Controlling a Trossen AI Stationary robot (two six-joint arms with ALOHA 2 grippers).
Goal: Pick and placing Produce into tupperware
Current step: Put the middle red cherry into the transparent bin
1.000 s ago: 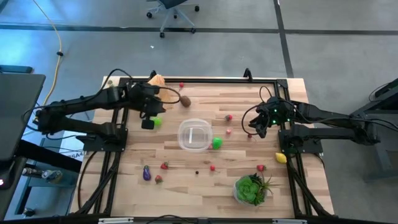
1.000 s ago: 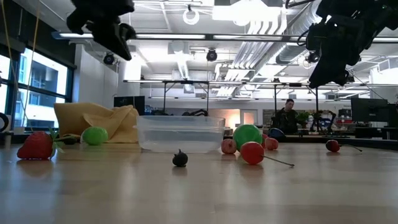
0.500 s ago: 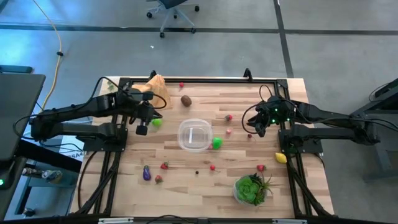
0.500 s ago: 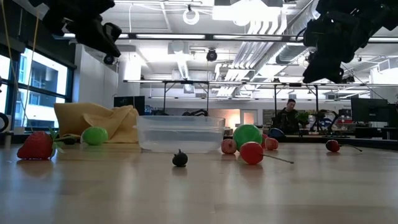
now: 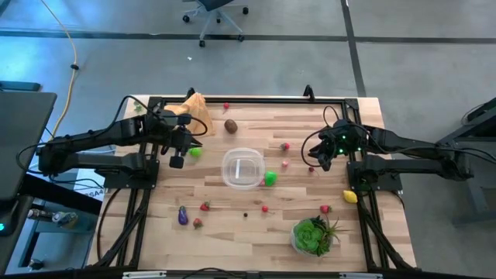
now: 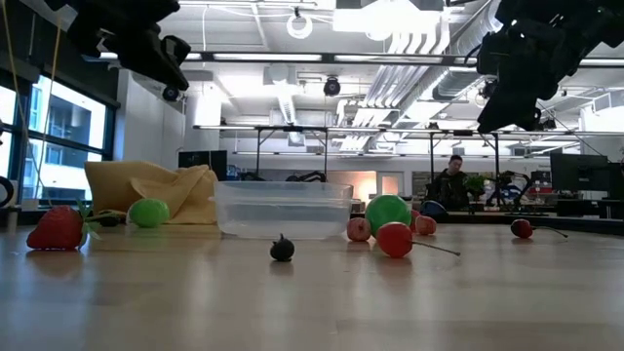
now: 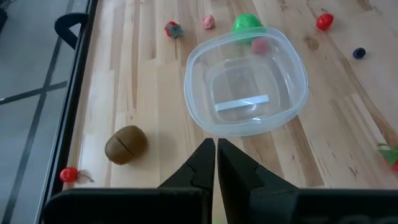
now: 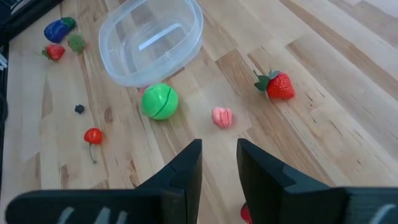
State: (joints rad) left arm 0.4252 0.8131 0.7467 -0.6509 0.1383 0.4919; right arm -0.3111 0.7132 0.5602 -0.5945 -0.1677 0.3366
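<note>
I'm between picks: tupperware (image 5: 242, 168) empty, left gripper (image 7: 216, 163) clenched on nothing, right gripper (image 8: 219, 163) parted, empty. Next, the pink berry (image 8: 221, 117) at twelve o'clock.

Clear glossy plastic tupperware (image 5: 242, 168) on matt wood table (image 5: 232, 219).

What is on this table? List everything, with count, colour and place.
tupperware: one, clear, empty, table centre
limes: two, green, one touching the tupperware's right, one near the left gripper
kiwi: one, brown, between cloth and tupperware
eggplant: one, purple, far left of plant
lemon: one, yellow, right edge
berries: several, red, scattered
blueberry: one, dark, left of plant
plant: one, green, right corner
cloth: one, tan, left corner
left gripper: shut, left side
right gripper: open, empty, right side
</note>
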